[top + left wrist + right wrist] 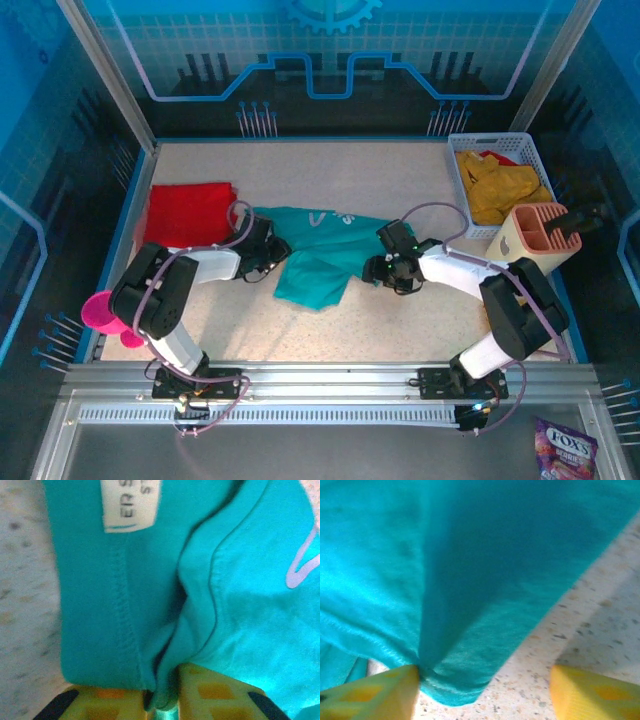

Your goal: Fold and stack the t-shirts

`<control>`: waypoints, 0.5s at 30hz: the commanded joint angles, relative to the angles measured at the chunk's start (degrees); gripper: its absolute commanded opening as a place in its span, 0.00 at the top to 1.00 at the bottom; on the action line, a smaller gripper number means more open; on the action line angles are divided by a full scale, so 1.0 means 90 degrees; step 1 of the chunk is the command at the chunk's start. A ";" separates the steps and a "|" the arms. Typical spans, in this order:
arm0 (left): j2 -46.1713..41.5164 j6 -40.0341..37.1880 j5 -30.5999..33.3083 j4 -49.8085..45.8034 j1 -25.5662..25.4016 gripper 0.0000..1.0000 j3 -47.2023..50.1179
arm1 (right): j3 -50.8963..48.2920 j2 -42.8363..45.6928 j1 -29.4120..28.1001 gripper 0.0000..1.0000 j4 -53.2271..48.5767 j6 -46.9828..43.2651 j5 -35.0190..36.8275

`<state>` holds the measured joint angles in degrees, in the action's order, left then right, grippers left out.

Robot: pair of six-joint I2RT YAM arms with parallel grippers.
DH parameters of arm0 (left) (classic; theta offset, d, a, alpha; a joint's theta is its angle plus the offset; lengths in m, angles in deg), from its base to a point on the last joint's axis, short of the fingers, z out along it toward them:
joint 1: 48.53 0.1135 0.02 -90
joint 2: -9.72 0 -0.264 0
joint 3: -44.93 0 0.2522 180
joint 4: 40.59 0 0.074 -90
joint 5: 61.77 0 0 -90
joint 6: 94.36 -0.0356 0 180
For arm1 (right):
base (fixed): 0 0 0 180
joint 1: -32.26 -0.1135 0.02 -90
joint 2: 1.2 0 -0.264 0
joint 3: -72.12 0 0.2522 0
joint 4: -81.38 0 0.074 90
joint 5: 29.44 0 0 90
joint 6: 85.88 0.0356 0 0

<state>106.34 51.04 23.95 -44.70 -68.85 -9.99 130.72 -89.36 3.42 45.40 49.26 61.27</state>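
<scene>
**Top view.** The teal shirt (320, 255) lies crumpled at the centre of the counter (300, 170), directly between the two arms. Its widest spread runs left to right across the frame. The white lettering (330, 218) is toward the upper edge and a loose lobe points toward the lower edge. The left tool (262, 252) touches the shirt's left edge and the right tool (388, 265) touches its right edge, so each arm is nearest its own side. The red shirt (190, 213) lies flat at the upper left. The yellow shirts (500, 190) sit in the basket (530, 150) at the upper right.

**Left wrist view.** The left tool (162, 700) is clamped on a raised fold of the teal shirt (240, 605). The fold runs up the frame away from the fingers. A white label (130, 505) shows at the top.

**Right wrist view.** The right tool (484, 677) stands apart and grips nothing. A rounded corner of the teal shirt (470, 580) lies in the gap against the finger at the lower left. Bare counter (600, 620) separates it from the other finger. The right side probably needs a firm pinch before any lift.
</scene>
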 commanded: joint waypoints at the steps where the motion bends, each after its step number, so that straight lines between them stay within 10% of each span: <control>1: 0.0072 -0.0261 0.0337 0.0027 -0.0064 0.90 -0.0441 | 0.0089 0.0048 0.0213 0.57 0.0166 -0.0053 0.0015; 7: -0.0905 -0.1193 0.0789 -0.1526 -0.0028 1.00 -0.1478 | 0.0578 0.0955 0.0695 1.00 -0.0856 -0.1005 0.0762; 14: -0.2172 -0.1685 0.1124 -0.2854 -0.0018 1.00 -0.2162 | 0.0943 0.1992 0.1005 0.98 -0.1172 -0.1621 0.1093; 15: -0.2267 -0.1644 0.1074 -0.2886 -0.0015 1.00 -0.2146 | 0.0877 0.2068 0.1084 0.77 -0.1045 -0.1596 0.0696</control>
<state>88.33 38.91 31.91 -63.98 -69.15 -28.27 138.74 -72.27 11.53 38.23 37.68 69.05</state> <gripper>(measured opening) 0.052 0.104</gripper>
